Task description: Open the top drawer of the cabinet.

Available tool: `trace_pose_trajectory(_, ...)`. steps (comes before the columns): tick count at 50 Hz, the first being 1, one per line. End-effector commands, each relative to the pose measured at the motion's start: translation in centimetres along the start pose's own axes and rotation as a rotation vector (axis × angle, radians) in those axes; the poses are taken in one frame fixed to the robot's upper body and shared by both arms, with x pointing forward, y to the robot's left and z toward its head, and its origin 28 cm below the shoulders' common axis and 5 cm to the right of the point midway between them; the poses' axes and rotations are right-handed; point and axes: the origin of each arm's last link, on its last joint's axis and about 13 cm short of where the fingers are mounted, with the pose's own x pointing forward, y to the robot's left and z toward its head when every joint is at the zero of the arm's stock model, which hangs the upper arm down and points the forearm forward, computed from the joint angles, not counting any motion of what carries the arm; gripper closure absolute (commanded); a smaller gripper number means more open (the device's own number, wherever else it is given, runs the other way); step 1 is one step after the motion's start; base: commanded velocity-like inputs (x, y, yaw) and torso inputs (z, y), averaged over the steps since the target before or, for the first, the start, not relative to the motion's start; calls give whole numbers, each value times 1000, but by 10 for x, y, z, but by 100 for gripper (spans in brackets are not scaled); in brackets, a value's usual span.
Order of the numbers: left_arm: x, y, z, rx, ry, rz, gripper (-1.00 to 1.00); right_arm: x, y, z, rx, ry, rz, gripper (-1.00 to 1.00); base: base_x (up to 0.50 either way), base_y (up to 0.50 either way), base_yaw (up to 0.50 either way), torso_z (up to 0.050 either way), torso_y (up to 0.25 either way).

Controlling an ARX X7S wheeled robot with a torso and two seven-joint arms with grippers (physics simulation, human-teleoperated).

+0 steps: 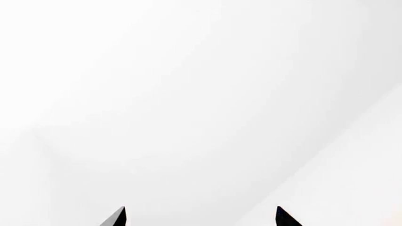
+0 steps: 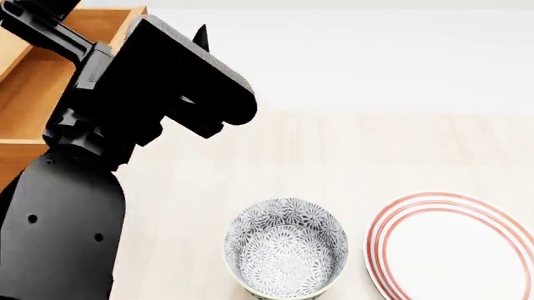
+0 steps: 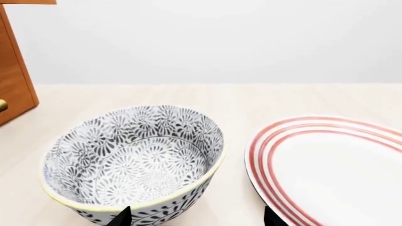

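The cabinet [image 2: 17, 165] stands at the far left of the head view, orange-brown wood, mostly behind my left arm [image 2: 167, 81]. The top drawer [image 2: 34, 94] shows as an open-topped wooden box with its inside visible, so it looks drawn out; its handle is hidden. My left gripper [image 1: 201, 217] is raised beside the drawer, open and empty, and its wrist view faces only white wall. In the right wrist view a corner of the cabinet [image 3: 16, 70] and a brass handle end [image 3: 3, 106] show. My right gripper [image 3: 196, 217] is open and empty, low over the table.
A grey-patterned bowl [image 2: 286, 247] sits on the light wooden table [image 2: 376, 150], directly in front of my right gripper. A white plate with red rings [image 2: 454, 247] lies to its right. A white wall runs behind the table.
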Motion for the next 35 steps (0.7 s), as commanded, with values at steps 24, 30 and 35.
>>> trace_pose_trajectory(24, 46, 30, -41, -134, 239, 126, -100, 1, 1, 2, 9, -12, 0, -100, 0, 0, 0, 0, 0)
trace_pose_trajectory(30, 46, 29, -35, -192, 254, 74, -100, 1, 1, 2, 8, -12, 1, -100, 0, 0, 0, 0, 0)
trace_pose_trajectory(35, 46, 29, -33, -265, 296, 14, -100, 1, 1, 2, 8, -12, 3, -100, 0, 0, 0, 0, 0)
